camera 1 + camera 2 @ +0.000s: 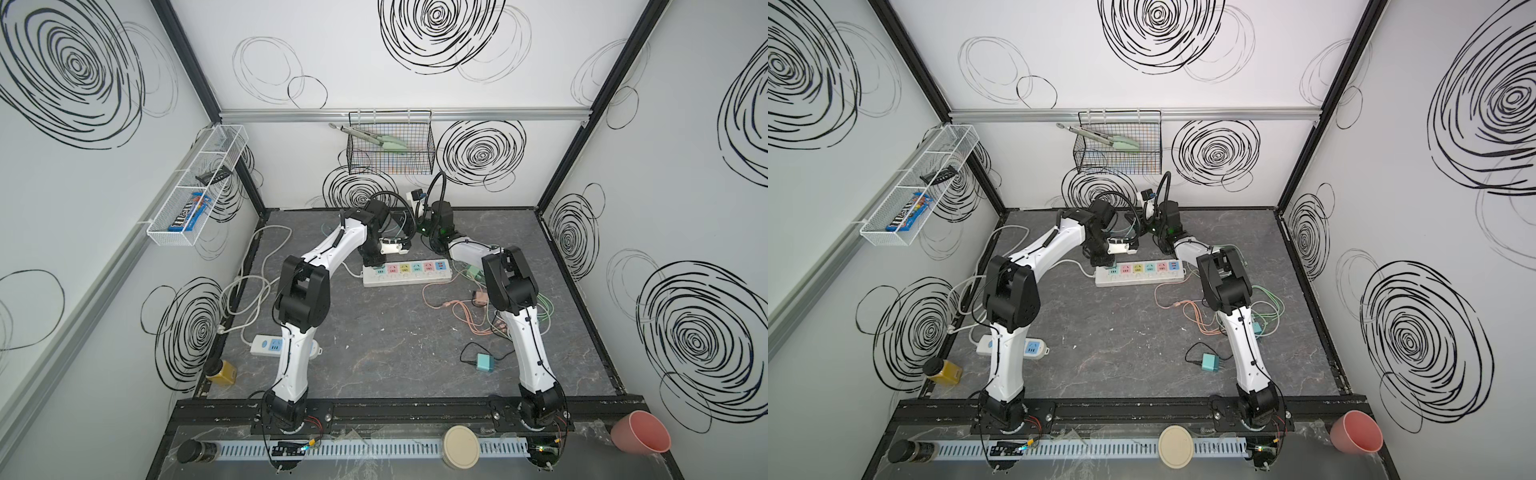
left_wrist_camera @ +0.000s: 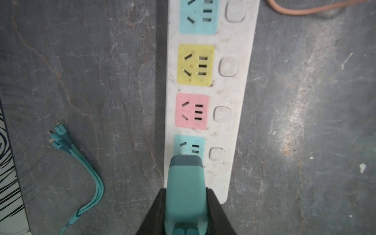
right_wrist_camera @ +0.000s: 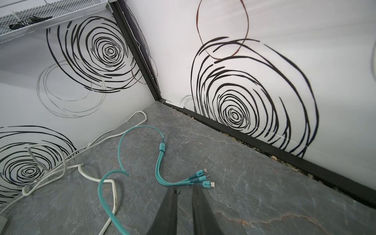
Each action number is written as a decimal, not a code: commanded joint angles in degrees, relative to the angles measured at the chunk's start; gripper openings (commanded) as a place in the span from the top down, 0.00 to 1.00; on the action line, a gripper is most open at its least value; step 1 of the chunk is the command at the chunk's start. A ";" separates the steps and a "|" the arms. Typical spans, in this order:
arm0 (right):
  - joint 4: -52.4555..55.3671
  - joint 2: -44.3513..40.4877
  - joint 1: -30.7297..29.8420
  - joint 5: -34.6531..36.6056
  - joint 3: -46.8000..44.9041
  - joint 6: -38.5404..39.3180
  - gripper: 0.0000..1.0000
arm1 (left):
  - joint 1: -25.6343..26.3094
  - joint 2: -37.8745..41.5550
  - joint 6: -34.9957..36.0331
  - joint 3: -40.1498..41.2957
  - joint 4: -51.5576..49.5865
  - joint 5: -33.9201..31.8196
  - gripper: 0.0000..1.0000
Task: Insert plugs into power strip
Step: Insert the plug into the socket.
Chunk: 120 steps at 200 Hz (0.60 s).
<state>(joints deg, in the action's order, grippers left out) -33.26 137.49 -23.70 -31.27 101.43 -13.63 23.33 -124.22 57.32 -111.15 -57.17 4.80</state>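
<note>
The white power strip [image 1: 407,280] [image 1: 1139,278] [image 2: 230,122] lies at the back middle of the table, its pastel sockets showing no plug in them. My left gripper [image 2: 186,190] [image 1: 374,262] is shut on a teal plug [image 2: 186,183], held over the teal socket at the strip's left end. The prongs are hidden. Another teal plug [image 1: 484,362] [image 1: 1209,362] lies front right. A mint plug [image 1: 473,272] and a pink plug [image 1: 481,298] lie beside the right arm. My right gripper [image 3: 184,187] hovers low behind the strip, jaws narrowly apart, tips clear of the teal cable's connectors [image 3: 203,179].
Pink and green cables [image 1: 469,316] tangle at the right. White cords [image 1: 249,291] loop along the left wall to a small second strip [image 1: 266,345]. A yellow jar [image 1: 222,371] stands front left. A wire basket [image 1: 390,153] hangs on the back wall.
</note>
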 commanded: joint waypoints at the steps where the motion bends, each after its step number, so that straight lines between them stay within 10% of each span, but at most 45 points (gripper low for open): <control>1: 0.54 -0.25 0.28 -1.43 -0.78 0.96 0.80 | 0.77 -1.34 -0.03 -2.00 -3.39 -1.95 1.00; 120: 1.92 -0.43 0.63 -1.28 -0.99 2.74 0.79 | 1.89 -6.11 0.69 -6.91 -6.78 -1.23 1.00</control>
<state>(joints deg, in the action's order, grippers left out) -31.53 137.49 -23.57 -31.70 100.95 -12.08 24.88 -128.44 57.19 -115.92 -61.54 2.92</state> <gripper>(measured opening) 0.209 0.292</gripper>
